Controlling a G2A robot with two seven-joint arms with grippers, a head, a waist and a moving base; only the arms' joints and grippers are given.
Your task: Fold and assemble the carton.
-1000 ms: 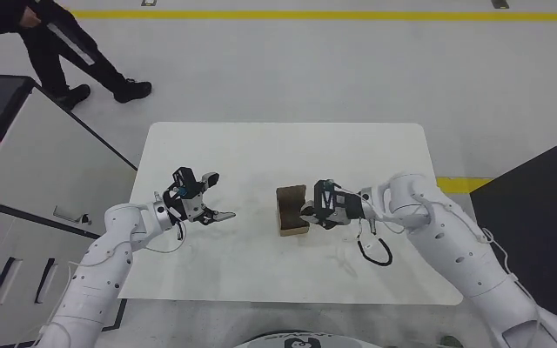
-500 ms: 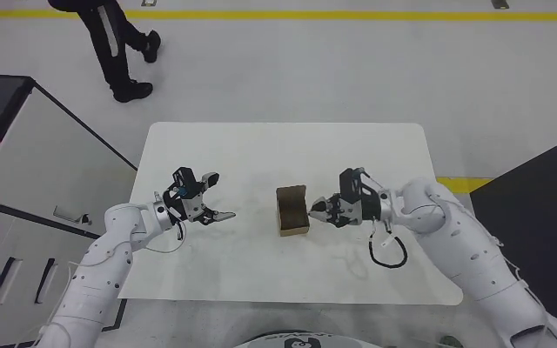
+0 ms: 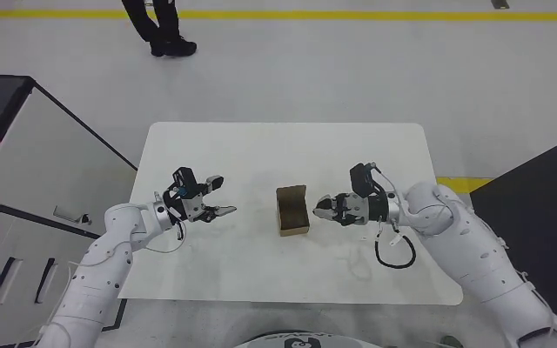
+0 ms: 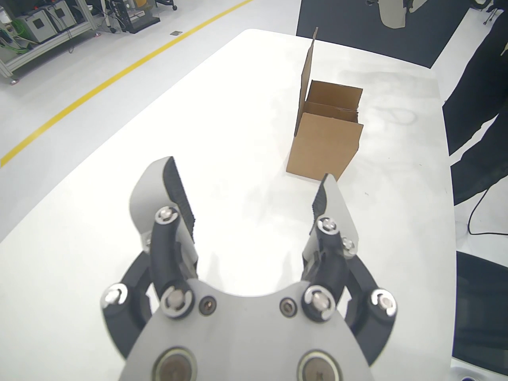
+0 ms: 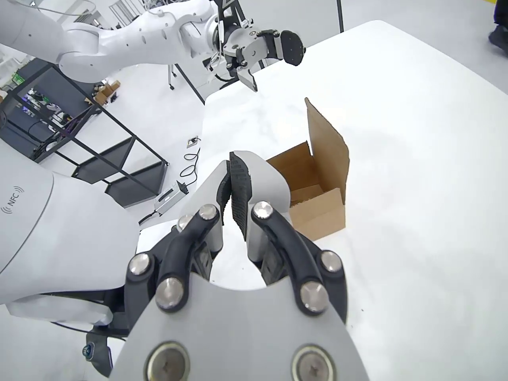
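1. We count 1 carton, 1 white tabletop and 2 tools, 1 on each arm.
2. The left tool is spread wide. Its 2 fingers stand far apart, with bare tabletop showing between them. It grips nothing and touches nothing.
3. In the top view the left tool sits over the left part of the tabletop. It points toward the carton and is well apart from it.
4. The right tool is closed. Its 2 ribbed pads meet at the tips with nothing caught between them.
5. The right tool is just beside the carton's right wall. The top view shows a thin strip of tabletop between the tips and the cardboard, so we read them as apart.
6. The carton stands upright near the middle of the tabletop, between the 2 tools, with its open top facing up.
7. 1 tall flap rises upright from the carton's far edge, the one away from the robot. The other walls end lower.
8. Inside the carton we see folded cardboard panels lying across the bottom, with a corrugated edge showing in the right wrist view.
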